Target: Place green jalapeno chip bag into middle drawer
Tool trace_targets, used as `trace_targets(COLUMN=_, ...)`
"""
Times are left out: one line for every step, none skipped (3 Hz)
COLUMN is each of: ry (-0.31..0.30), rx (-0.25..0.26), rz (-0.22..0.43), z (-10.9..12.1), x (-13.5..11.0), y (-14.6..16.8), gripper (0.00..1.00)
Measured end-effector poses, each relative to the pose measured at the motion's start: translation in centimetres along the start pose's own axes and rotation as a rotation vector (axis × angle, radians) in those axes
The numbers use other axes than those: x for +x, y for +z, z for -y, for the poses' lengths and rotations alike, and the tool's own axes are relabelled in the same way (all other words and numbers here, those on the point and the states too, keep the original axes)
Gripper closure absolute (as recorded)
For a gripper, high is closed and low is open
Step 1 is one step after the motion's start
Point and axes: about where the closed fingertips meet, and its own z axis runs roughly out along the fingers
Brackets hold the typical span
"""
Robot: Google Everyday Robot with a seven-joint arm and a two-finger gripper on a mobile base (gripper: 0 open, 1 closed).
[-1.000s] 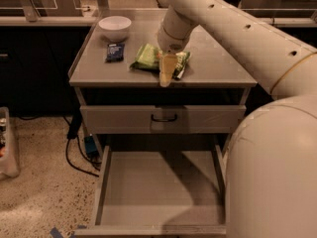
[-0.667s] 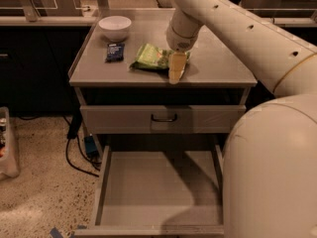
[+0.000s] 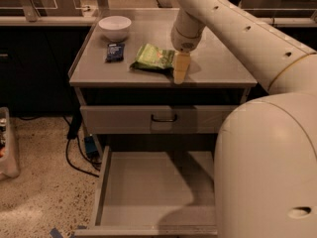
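Camera view: claw [image 3: 181,68] beside green jalapeno chip bag [image 3: 152,58]; I cannot tell its opening. Foil may skid across the worktop [image 3: 223,63].

Pale-yellow gripper [image 3: 181,71] beside light-green chip bag [image 3: 152,57], grey drawer [image 3: 148,185], white bowl [image 3: 115,27].

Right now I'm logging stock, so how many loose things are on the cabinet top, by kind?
Bowls: 1, the white bowl.
Snack packets: 2, the green jalapeno chip bag and the dark blue packet.
Total: 3.
The gripper hangs at the bag's right edge.
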Motion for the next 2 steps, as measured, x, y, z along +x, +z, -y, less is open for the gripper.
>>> trace_targets(ry=-0.035, rx=0.025, rz=-0.002, z=0.9, x=-1.0, y=-1.4, gripper=0.0)
trace_targets(ry=-0.079, rx=0.047, rz=0.002, z=1.8, x=-2.6, y=-2.6, gripper=0.0)
